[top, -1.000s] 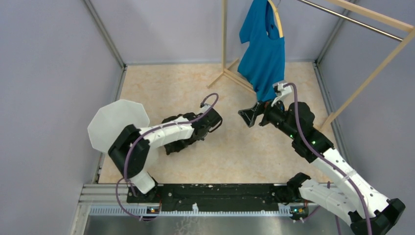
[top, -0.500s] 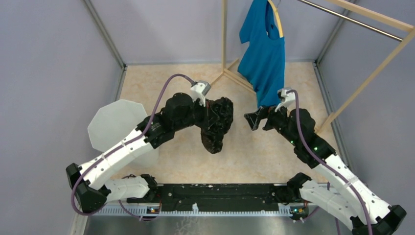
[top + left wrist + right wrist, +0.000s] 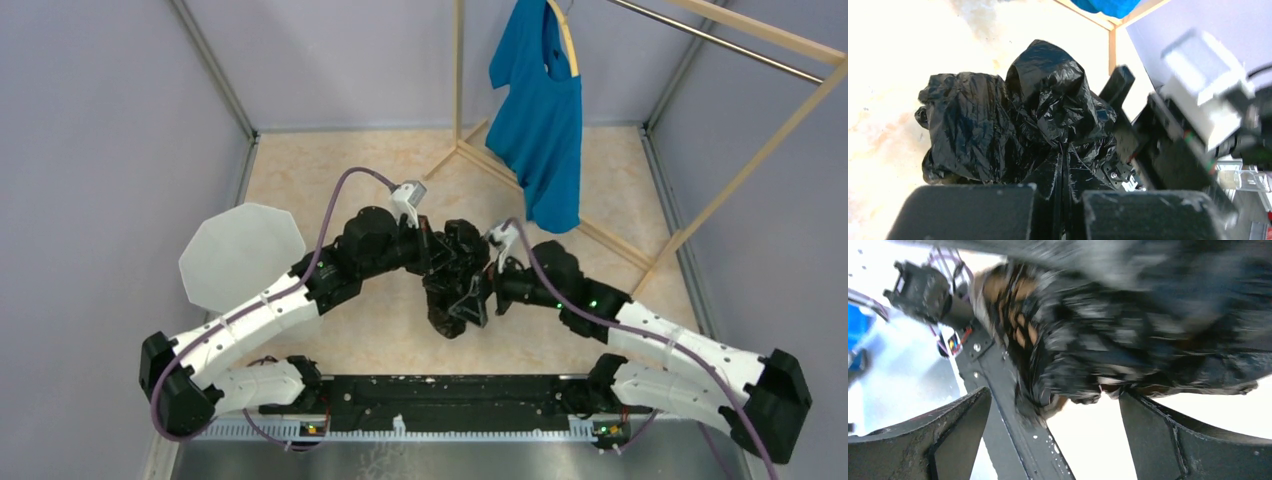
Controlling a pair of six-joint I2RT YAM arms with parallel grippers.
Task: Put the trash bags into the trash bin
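Left hand (image 3: 1063,167), shut, pinches the black trash bag (image 3: 998,125), which hangs over the counter (image 3: 340,180), apart from the trash bin (image 3: 240,255). Right hand (image 3: 470,300) gapes beside it. Probably light, limp, slippery: grip bunched folds.

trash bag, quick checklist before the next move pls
1. left jaws shut on trash bag: ok
2. right jaws open, either side of the bag's lower part: ok
3. bag hanging fully off the table: cannot tell
4. trash bin mouth uncovered: not ok, lid on
5. blue shirt apart from both arms: ok
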